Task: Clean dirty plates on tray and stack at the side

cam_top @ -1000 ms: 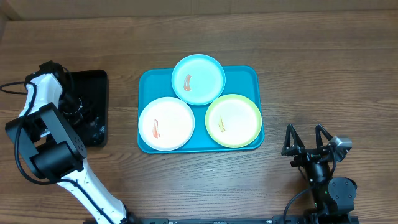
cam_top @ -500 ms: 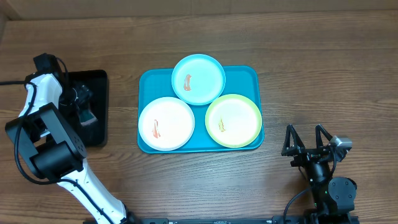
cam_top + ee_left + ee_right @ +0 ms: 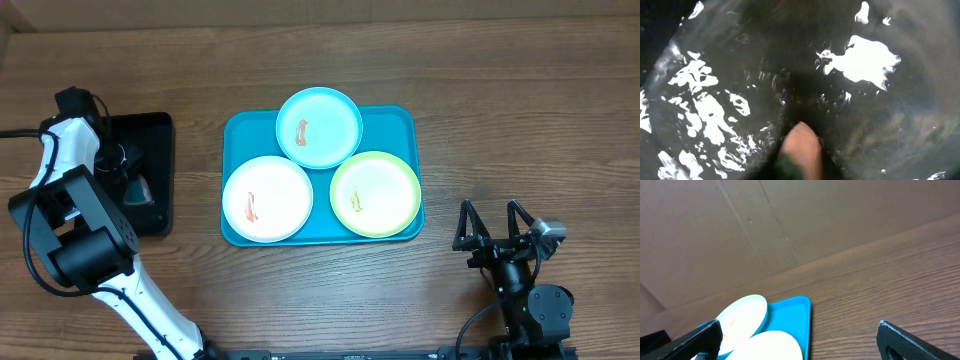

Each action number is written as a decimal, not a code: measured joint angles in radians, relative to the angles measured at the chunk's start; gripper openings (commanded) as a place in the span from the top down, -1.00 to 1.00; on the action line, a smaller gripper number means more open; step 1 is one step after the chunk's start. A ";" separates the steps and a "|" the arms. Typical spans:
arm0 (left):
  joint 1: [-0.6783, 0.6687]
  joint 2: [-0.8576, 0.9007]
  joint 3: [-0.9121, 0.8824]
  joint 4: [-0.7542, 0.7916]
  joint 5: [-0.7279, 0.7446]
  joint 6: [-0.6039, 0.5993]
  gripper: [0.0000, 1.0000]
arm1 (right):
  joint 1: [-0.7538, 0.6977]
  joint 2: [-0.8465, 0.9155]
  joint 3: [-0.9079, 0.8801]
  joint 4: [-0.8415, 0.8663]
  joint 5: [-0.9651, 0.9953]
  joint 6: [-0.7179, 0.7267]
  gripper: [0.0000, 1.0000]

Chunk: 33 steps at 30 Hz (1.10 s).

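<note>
The turquoise tray lies mid-table with three plates on it. The light blue plate is at the back, the white plate front left, and the yellow-green plate front right. Each has a small smear, yellow on the yellow-green plate and orange-brown on the others. My left gripper hangs over the black tray, far left of the plates. It is opening over a tan and green sponge. My right gripper is open and empty, right of the turquoise tray's front corner. The right wrist view shows the tray, the light blue plate and the yellow-green plate.
A smaller black tray sits at the left under my left gripper. Its glossy surface fills the left wrist view with glare. Bare wooden table lies right of the turquoise tray and along the front.
My left gripper has moved from the front part of the black tray toward its middle, and is now opening. The right arm and plates have not moved.
</note>
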 measured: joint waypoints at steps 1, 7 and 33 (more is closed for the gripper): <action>0.000 0.000 0.007 -0.009 0.000 0.000 -0.99 | 0.000 0.000 0.000 0.000 0.000 0.000 -1.00; 0.000 0.000 0.035 -0.111 -0.001 0.000 -0.98 | 0.000 0.000 0.000 0.000 0.000 0.000 -1.00; 0.000 0.000 0.036 -0.127 -0.002 0.076 -0.18 | 0.000 0.000 0.000 0.000 0.000 0.000 -1.00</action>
